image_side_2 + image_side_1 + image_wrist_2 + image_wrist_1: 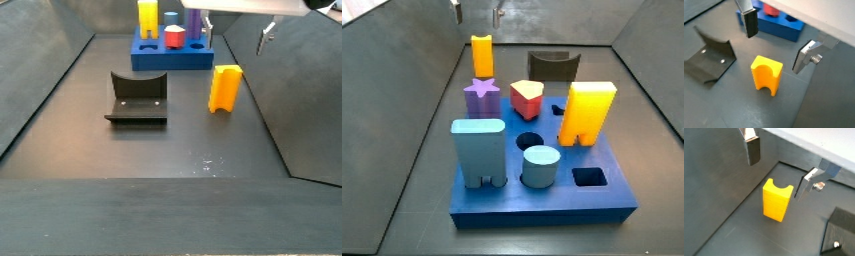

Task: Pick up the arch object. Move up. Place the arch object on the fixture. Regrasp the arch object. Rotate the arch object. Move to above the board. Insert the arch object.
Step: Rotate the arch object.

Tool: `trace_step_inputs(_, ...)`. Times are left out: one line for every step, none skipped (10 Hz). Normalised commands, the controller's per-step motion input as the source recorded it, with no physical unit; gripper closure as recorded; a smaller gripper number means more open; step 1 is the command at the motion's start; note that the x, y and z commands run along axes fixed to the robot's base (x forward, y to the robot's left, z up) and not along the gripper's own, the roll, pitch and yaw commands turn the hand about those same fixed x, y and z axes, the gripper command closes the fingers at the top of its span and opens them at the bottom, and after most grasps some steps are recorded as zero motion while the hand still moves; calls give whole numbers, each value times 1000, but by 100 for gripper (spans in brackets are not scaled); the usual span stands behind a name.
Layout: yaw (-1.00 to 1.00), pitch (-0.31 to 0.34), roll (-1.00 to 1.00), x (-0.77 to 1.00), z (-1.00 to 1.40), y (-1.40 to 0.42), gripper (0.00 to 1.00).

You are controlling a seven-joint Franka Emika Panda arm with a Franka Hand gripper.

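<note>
The arch object (777,200) (766,74) is a slim orange-yellow block standing upright on the dark floor, notched end up. It shows in both side views (482,55) (225,88). My gripper (781,168) (777,41) (230,30) hangs above it, open, one finger to each side and nothing between them. The fingers (753,150) do not touch the block. The fixture (709,57) (552,67) (138,98) sits apart on the floor. The blue board (616,196) (171,58) (784,27) lies beyond it.
On the board stand a big yellow-orange block (587,112), a light blue arch block (478,150), a light blue cylinder (540,165), a purple star (482,93) and a red piece (528,98). At least three holes (529,140) (589,177) are open. Grey walls (416,90) close in the floor.
</note>
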Motion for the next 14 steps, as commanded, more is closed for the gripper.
trace_step_inputs(968,29,-153,34,-19,-6,0)
trace_step_inputs(725,30,-151,34,-19,-5,0)
trace_step_inputs(490,30,-145,34,-19,-3,0)
trace_step_inputs(279,30,-141,34,-19,-2,0)
trace_step_inputs(183,30,-140,0,-1000,0,0)
trace_step_inputs(138,27,-139,2,-1000,0,0)
trace_step_inputs(88,-10,-138,26,-1000,0,0)
trace_step_inputs(62,-23,-129,32,-1000,0,0)
trace_step_inputs(40,-35,-123,36,-911,-3,0)
trace_step_inputs(36,-39,-127,36,-779,-7,0)
trace_step_inputs(34,-39,-133,34,-604,-8,0)
trace_step_inputs(32,-38,-135,36,-519,-6,0)
trace_step_inputs(29,-38,-138,39,-396,-5,0)
trace_step_inputs(27,-36,-143,45,-241,-3,0)
